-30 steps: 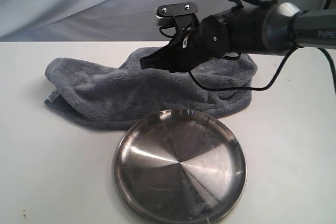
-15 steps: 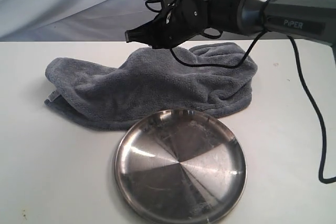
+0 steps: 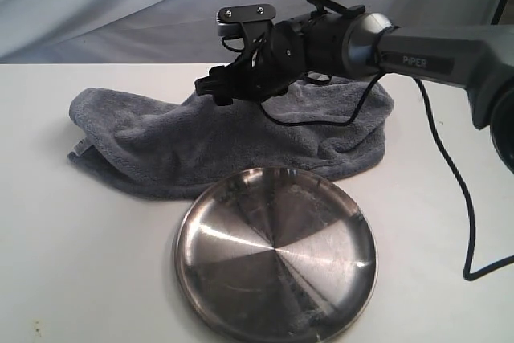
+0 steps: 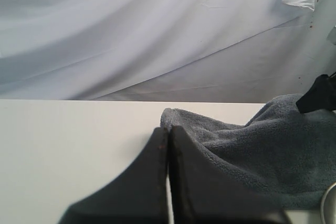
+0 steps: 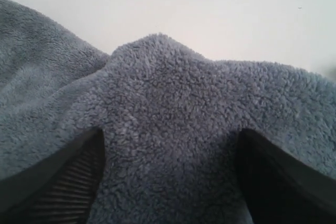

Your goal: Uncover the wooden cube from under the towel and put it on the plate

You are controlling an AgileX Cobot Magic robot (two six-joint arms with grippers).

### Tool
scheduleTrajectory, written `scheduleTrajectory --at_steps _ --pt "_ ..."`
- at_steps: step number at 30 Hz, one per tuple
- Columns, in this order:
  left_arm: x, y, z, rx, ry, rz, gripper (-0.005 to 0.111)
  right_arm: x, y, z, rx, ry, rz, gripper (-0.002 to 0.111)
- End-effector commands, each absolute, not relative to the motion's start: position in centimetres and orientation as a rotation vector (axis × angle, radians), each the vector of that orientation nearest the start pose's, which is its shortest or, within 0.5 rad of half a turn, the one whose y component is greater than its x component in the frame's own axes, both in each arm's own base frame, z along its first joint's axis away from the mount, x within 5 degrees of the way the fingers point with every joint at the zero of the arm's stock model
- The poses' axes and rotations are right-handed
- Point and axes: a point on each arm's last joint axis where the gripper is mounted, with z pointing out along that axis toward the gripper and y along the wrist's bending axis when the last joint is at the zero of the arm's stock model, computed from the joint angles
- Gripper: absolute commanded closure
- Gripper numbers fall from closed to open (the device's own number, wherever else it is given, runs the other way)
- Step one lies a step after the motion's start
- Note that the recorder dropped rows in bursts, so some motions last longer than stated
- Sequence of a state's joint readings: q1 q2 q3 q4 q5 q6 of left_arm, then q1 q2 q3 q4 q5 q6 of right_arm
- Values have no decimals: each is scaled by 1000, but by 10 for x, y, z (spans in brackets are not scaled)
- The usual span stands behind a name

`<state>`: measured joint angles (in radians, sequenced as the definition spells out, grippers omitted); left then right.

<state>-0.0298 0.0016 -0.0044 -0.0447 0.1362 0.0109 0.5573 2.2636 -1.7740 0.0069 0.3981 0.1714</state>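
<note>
The dark grey-blue towel lies rumpled across the middle of the white table, with a raised hump at its back. The wooden cube is hidden; no part of it shows. The shiny steel plate sits in front of the towel, with nothing on it. My right gripper reaches in from the right and is down at the hump. In the right wrist view it stands open, its fingers on either side of a fold of towel. My left gripper is shut on nothing, high over the table, short of the towel's corner.
A black cable hangs from the right arm and loops onto the table at the right. Another cable loop droops over the towel. A pale cloth backdrop stands behind the table. The left arm is out of the exterior view.
The right gripper first rose and swung left over the towel, then came back down onto the towel's hump. Towel and plate have not moved.
</note>
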Motion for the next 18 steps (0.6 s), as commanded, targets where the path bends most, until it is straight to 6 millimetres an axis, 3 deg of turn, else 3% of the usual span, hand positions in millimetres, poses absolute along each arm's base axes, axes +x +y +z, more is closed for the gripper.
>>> scheduleTrajectory --at_steps 1,12,18 --pt "56 -2 201 0 1619 -52 105 433 278 169 -507 2337 334 50" --pt "56 -2 201 -2 1619 -54 105 425 283 165 -534 2394 323 107" --pt "56 -2 201 -2 1619 -54 105 420 283 197 -530 2344 345 108"
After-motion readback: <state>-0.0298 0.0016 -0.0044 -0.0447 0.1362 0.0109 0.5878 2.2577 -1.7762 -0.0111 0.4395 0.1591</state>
